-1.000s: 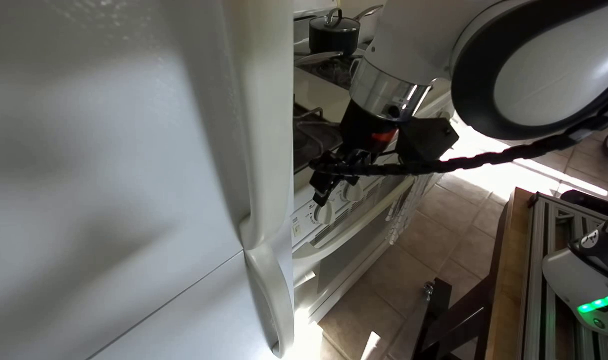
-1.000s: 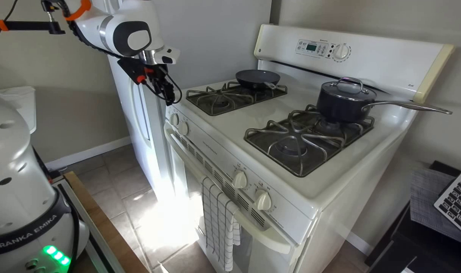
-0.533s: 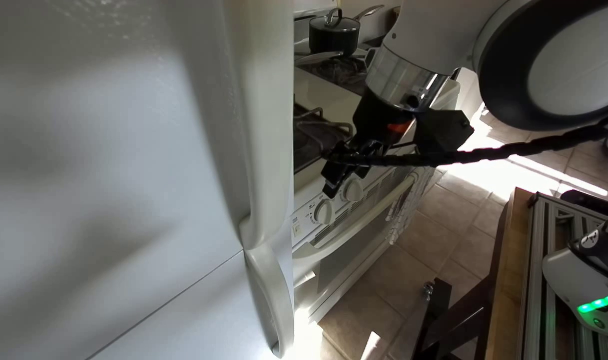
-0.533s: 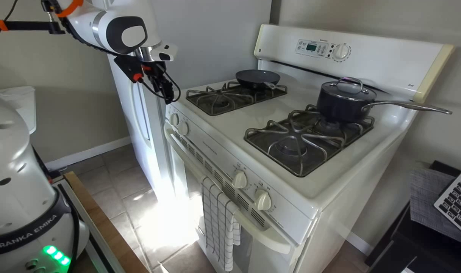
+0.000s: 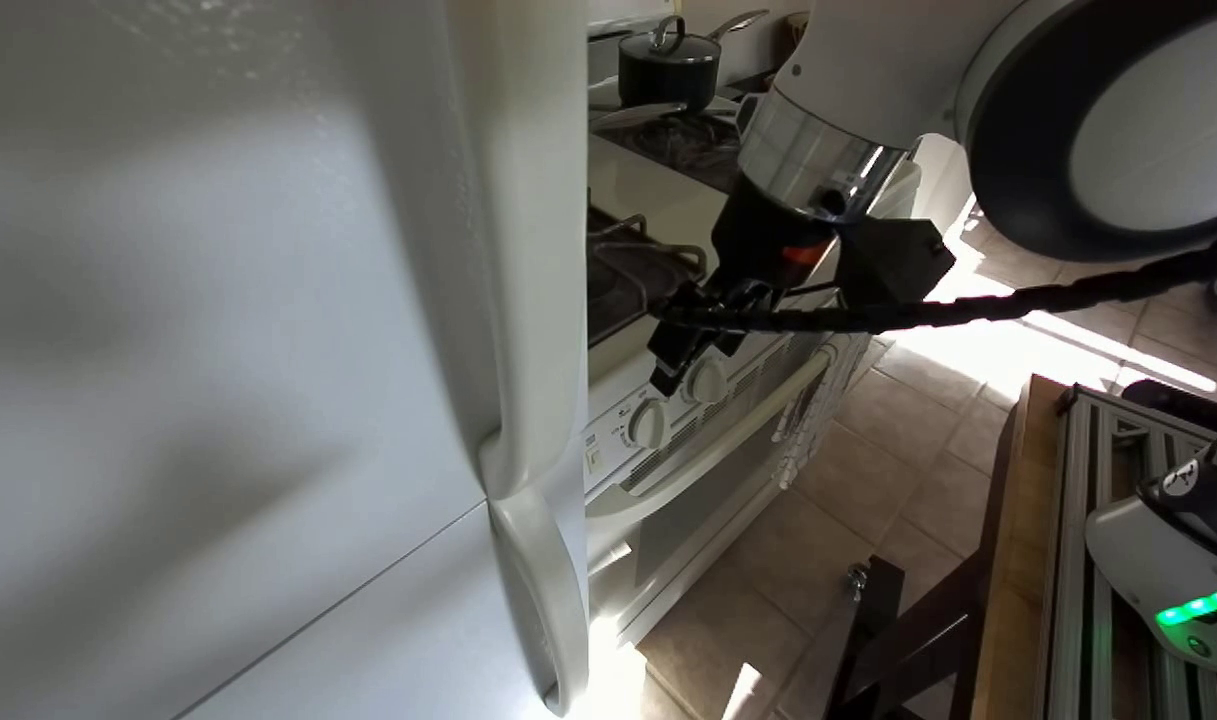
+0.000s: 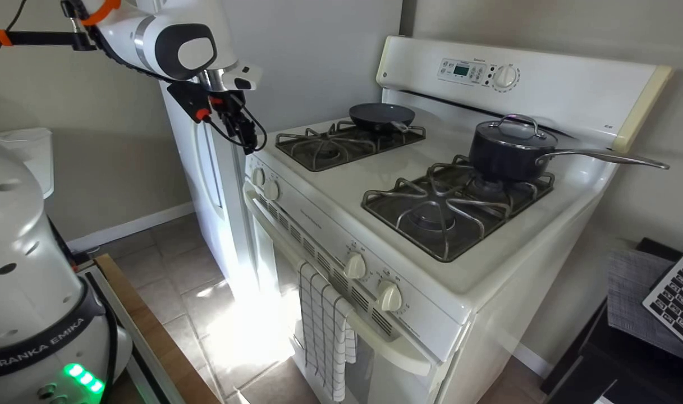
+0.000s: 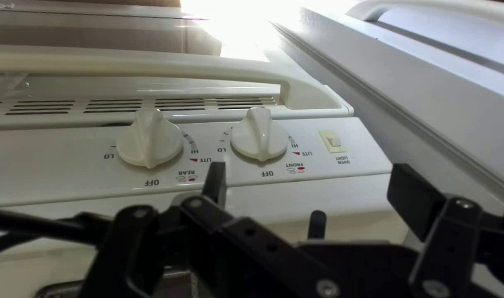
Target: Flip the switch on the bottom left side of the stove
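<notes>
Switch (image 7: 333, 140) (cream rocker, marked OVEN LIGHT with lettering inverted in wrist view): mounted in the front control panel (image 7: 57, 165) of the stove (image 6: 347, 179), at the panel end next to the refrigerator (image 5: 258, 300). Nearest to it: white front knob (image 7: 260, 138), with grip ridge toward OFF. Next along the panel: matching rear knob (image 7: 149, 140), likewise toward OFF.

Close by: black fingers (image 7: 414, 199), spread wide, with the switch and front knob visible beyond the gap. Apart from the switch in wrist view. Located in both exterior views at the front corner of the stove on the refrigerator side. Contact with the stove edge: not determinable.

Lower on the front face: cream oven handle (image 7: 160, 63), parallel to the panel, with a checked towel (image 6: 324, 331) draped over the middle part.

Farther, on top of the stove: dark burner grates (image 6: 441, 193) in two sets. At the rear of the set nearer the refrigerator: dark frying pan (image 6: 381, 116). At the rear of the remaining set: lidded saucepan (image 6: 507, 150), upright, with long metal handle (image 6: 616, 157) directed away from the refrigerator. Behind both: upright rear console (image 6: 543, 95) with small display (image 6: 461, 70) and one dial (image 6: 505, 77).
</notes>
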Robot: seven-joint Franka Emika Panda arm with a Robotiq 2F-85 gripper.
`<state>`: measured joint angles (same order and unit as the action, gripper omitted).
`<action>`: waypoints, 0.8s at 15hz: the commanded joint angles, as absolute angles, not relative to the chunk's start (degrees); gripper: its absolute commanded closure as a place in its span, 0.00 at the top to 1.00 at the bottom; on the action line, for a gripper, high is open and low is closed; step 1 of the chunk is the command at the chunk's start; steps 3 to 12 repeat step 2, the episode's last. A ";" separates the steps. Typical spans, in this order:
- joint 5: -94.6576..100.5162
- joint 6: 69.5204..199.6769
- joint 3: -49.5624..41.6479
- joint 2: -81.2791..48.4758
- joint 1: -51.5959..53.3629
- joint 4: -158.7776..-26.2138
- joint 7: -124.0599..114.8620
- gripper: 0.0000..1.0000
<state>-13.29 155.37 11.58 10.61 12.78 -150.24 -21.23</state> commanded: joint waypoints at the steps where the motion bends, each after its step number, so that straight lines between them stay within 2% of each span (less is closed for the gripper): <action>1: -13.54 155.21 12.02 10.69 12.31 -150.21 -20.97 1.00; 12: -13.54 155.21 12.02 10.69 12.31 -150.21 -20.97 1.00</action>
